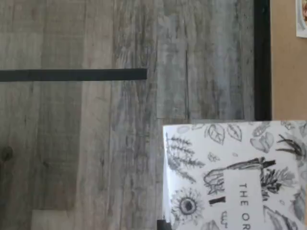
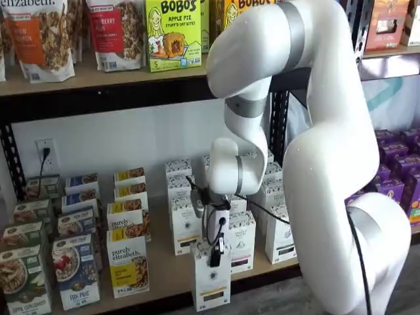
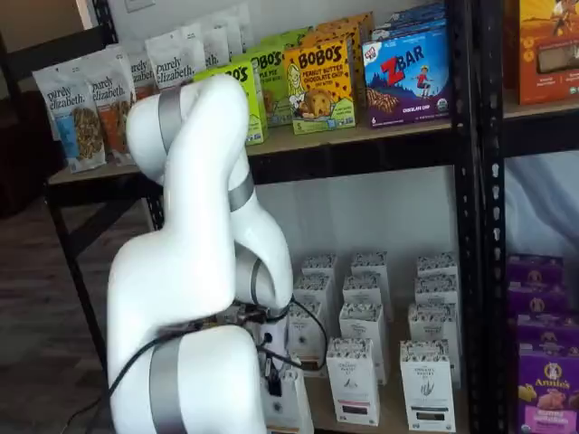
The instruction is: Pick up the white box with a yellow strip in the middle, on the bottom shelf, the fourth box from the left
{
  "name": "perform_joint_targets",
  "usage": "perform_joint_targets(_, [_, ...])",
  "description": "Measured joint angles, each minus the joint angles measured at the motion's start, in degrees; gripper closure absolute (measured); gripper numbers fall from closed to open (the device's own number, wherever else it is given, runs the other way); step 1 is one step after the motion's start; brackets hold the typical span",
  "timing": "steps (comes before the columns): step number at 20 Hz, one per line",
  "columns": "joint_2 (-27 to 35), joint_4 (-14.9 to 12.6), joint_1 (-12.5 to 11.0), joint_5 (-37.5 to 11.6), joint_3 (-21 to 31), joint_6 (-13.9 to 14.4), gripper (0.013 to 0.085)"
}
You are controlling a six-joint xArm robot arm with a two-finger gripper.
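Nearest to us in the wrist view is the white box [image 1: 235, 177]; its top band w/ drawn leaves and flowers fills one corner, above grey wood floor. In a shelf view we see the gripper [image 2: 215, 252] closed on the white box [image 2: 211, 279], black fingers clamped at its top. We see the box at the front edge of the bottom shelf [image 2: 164, 272], in front of similar white cartons [image 2: 281, 233]. Only the wrist view gives the pattern close; in a shelf view the arm [image 3: 194, 271] hides only a small part of the box.
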Motion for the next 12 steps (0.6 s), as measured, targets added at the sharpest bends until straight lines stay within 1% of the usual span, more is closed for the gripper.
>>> perform_joint_targets(3, [-1.83,0.78,0.56,-1.06,2.54,-0.29,0.0490])
perform_joint_targets(6, [-3.96,2.93,1.26,-1.18,4.72,-1.67,0.0490])
perform_joint_targets(8, [-5.31,3.54,1.74,-1.18,5.91,-1.78,0.0490])
perform_joint_targets(10, [-6.57,3.17,2.15,-0.96,6.92,-0.94,0.0490])
perform_joint_targets(12, [-7.72,1.96,2.58,-0.76,7.83,0.67,0.0490])
